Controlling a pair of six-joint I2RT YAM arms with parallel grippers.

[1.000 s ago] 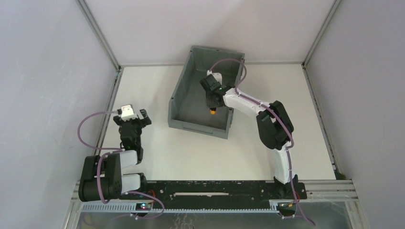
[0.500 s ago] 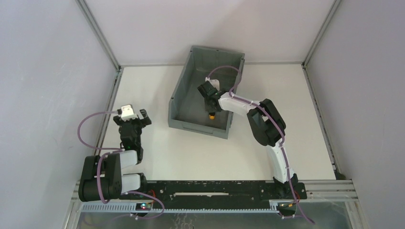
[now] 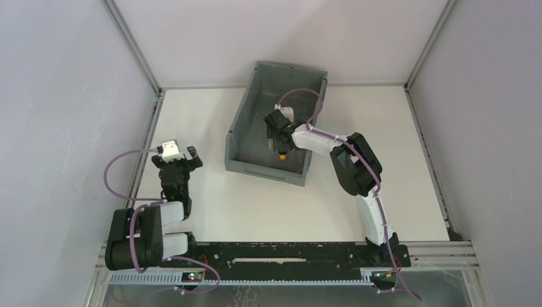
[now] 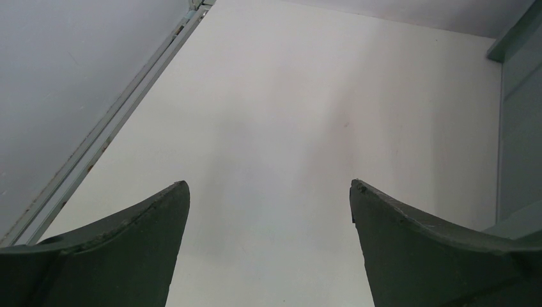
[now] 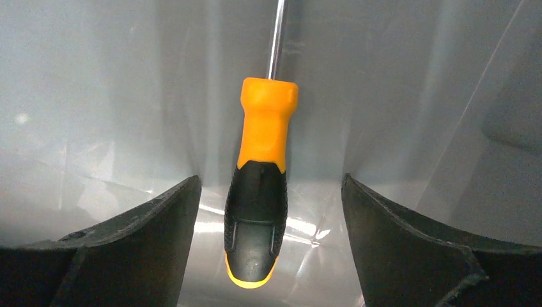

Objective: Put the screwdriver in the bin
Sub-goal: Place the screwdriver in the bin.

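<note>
Screwdriver (image 5: 259, 192) lies on the floor of the bin (image 3: 238, 131), lower centre of the right wrist view, butt end toward the bottom of the frame and steel shaft running out of the top edge. In the top view only its orange end shows, just below the right gripper (image 3: 279, 131), centre frame, inside the bin walls.

Right gripper (image 5: 270, 180): jaws wide, one either side of the handle, with a clear gap on both sides, gripping nothing. Reads as placed; task looks essentially done, pending the arm lifting clear.

Left gripper (image 4: 268, 188): jaws also wide and empty, over bare table (image 4: 287, 96), with a bin corner at the right edge of its view. In the top view it is at the left, well apart from the bin.

Handling, my read:
- Rigid throughout, won't flex. Likely light, with the weight biased to the handle.
- The shaft is thin, polished and slippery. Don't pinch there.
- The black section looks textured and rubbery. Take hold across it, near mid-handle.
- The round-ish handle may roll on the smooth bin floor if nudged.
- Not fragile.
</note>
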